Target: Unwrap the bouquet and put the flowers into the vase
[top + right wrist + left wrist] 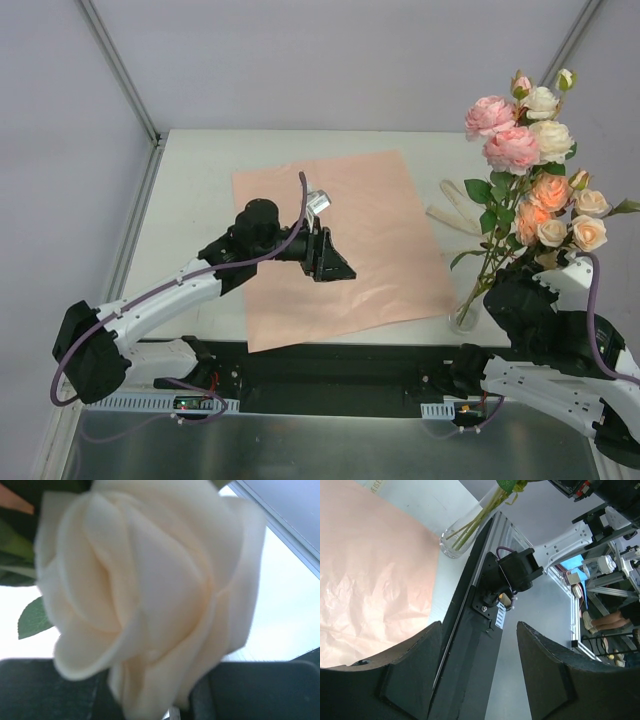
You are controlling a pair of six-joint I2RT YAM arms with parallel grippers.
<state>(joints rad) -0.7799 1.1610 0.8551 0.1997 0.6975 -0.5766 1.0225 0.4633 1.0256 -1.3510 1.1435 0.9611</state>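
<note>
1. Top external view. The flowers stand with their stems in the vase at the near right corner of the worktop, and the bunch leans toward the far right. The paper lies flat mid-worktop. The ribbon lies loose between the paper and the right edge. The left gripper hovers over the paper. The right gripper is among the stems just above the vase, its jaws hidden by leaves.
2. Left wrist view. The left gripper is open and holds nothing. The paper and the vase, with green stems inside, are in view beyond it.
3. Right wrist view. A cream rose fills the frame just above the right gripper. Whether the jaws are parted or gripping a stem cannot be told.
4. Judgement. The step in hand looks like letting go of the placed bunch. To do it well:
   - part the jaws fully before moving;
   - draw back along the stems rather than across them, so no bloom snags;
   - avoid nudging the vase, which looks top-heavy and sits near the worktop edge.
</note>
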